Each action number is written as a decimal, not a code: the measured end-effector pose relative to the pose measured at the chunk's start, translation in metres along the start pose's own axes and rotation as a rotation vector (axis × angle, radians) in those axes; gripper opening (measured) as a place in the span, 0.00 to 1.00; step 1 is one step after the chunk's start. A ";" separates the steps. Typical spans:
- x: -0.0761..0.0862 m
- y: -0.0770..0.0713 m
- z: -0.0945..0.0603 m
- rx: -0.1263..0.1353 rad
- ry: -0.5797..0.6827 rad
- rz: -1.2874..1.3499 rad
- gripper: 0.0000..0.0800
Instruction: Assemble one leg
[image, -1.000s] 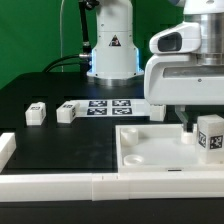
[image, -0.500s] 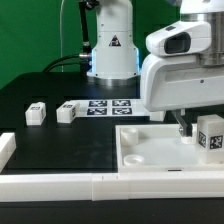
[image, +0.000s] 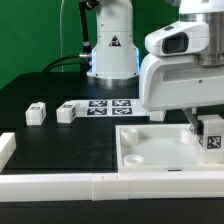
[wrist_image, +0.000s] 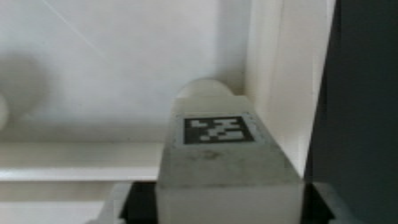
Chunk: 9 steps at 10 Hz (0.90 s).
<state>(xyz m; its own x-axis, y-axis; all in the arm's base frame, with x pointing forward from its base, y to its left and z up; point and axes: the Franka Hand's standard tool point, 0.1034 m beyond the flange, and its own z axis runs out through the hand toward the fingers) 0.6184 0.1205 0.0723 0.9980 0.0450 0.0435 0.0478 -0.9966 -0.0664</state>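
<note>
My gripper (image: 207, 128) is shut on a leg (image: 211, 137), a small white post with a black-and-white tag, and holds it upright over the right front corner of the large white panel (image: 150, 150). In the wrist view the leg (wrist_image: 221, 150) fills the space between my black fingers (wrist_image: 139, 200), its tagged face up, beside the panel's raised rim (wrist_image: 267, 60). Whether its tip touches the panel is hidden. Two more legs (image: 35, 113) (image: 67, 112) lie on the black table at the exterior view's left.
The marker board (image: 110, 106) lies behind the panel, near the robot base (image: 110, 50). Another leg (image: 157, 112) lies just right of the board. A white rail (image: 60, 185) runs along the table's front edge, with a white block (image: 5, 150) at its left end.
My gripper with the leg has stayed at about the same height and place over the panel's corner. The other parts have not moved.
</note>
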 end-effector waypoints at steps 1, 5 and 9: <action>0.000 0.000 0.000 -0.001 0.001 0.083 0.36; -0.001 0.001 -0.001 -0.015 0.015 0.725 0.36; -0.001 0.002 0.000 -0.013 0.020 1.179 0.36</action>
<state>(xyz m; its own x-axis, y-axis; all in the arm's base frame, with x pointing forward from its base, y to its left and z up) 0.6175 0.1182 0.0720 0.4246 -0.9051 -0.0220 -0.9040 -0.4225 -0.0656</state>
